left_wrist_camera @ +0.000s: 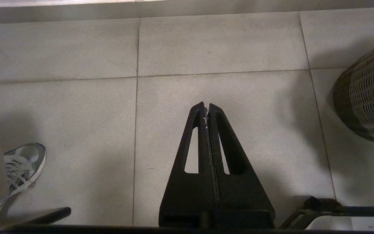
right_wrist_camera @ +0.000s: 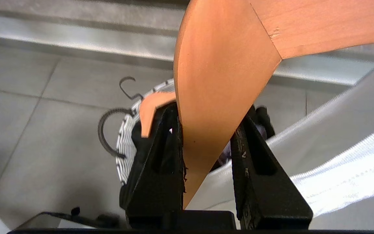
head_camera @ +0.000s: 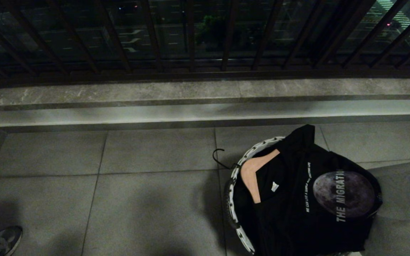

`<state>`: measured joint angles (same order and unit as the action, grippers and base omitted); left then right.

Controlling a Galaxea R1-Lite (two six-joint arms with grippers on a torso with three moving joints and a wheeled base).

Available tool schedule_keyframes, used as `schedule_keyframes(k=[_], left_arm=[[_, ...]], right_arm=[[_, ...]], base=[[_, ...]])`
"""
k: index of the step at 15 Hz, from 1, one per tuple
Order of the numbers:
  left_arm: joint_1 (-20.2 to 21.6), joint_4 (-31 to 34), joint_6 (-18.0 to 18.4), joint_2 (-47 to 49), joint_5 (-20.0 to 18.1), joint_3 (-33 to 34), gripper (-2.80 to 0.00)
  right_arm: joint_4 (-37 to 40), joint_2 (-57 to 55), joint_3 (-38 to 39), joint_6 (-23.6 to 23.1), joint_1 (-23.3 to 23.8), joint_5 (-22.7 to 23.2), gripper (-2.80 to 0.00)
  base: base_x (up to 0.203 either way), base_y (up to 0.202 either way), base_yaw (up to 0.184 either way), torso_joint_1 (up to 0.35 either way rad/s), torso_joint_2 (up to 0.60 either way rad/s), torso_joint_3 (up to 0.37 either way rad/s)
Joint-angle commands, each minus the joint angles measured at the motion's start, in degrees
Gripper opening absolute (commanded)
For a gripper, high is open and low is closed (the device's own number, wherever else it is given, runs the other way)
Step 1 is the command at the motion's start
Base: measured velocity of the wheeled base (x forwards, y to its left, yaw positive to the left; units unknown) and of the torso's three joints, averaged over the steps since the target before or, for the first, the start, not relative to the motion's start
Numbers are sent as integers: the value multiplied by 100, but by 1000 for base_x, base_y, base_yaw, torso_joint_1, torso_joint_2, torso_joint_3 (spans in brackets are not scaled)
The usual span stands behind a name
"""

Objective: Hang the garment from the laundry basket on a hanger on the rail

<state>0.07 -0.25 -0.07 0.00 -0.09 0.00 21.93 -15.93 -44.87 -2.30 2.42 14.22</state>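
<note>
Item, right gripper [right_wrist_camera: 211, 109]: my two black fingers are clamped across one arm of a wooden hanger [right_wrist_camera: 219, 65], one pad on each edge, the wood filling the gap between them.

Item, white garment [right_wrist_camera: 336, 156]: hangs off that hanger to one side of my fingers, soft and limp. I judge it light, but apt to slide off smooth wood if the hanger tips.

Item, laundry basket [head_camera: 231, 199]: on the floor tiles [head_camera: 119, 199] beyond and below my fingertips, holding a black T-shirt [head_camera: 297, 213] on a second hanger [head_camera: 249, 174] whose hook [head_camera: 219, 156] pokes over the rim.

Handling note: the hanger is stiff and hard, so the arm is a sound place to hold (its own hook is not in view).

Item, left gripper [left_wrist_camera: 205, 107]: fingers pressed together on nothing, over bare tiles, the basket well off to one side and a person's shoe [left_wrist_camera: 21, 165] well off to the other.
</note>
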Motion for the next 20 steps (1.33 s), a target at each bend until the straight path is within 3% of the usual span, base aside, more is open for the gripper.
schedule_keyframes(k=[1, 6, 12, 20], left_arm=[[1, -1, -1, 0, 0, 9, -280], [1, -1, -1, 0, 0, 9, -280], [1, -1, -4, 0, 0, 9, -280], [1, -1, -1, 0, 0, 9, -280]], right_arm=[[18, 194, 197, 6, -39, -36, -280], [-3, 699, 1046, 169, -106, -74, -280], [11, 1558, 1537, 195, -162, -219, -280], [-544, 1593, 2481, 211, -162, -323, -280]], base=[[0, 0, 0, 0, 0, 0], [0, 0, 0, 0, 0, 0], [0, 0, 0, 0, 0, 0], [0, 0, 0, 0, 0, 0]])
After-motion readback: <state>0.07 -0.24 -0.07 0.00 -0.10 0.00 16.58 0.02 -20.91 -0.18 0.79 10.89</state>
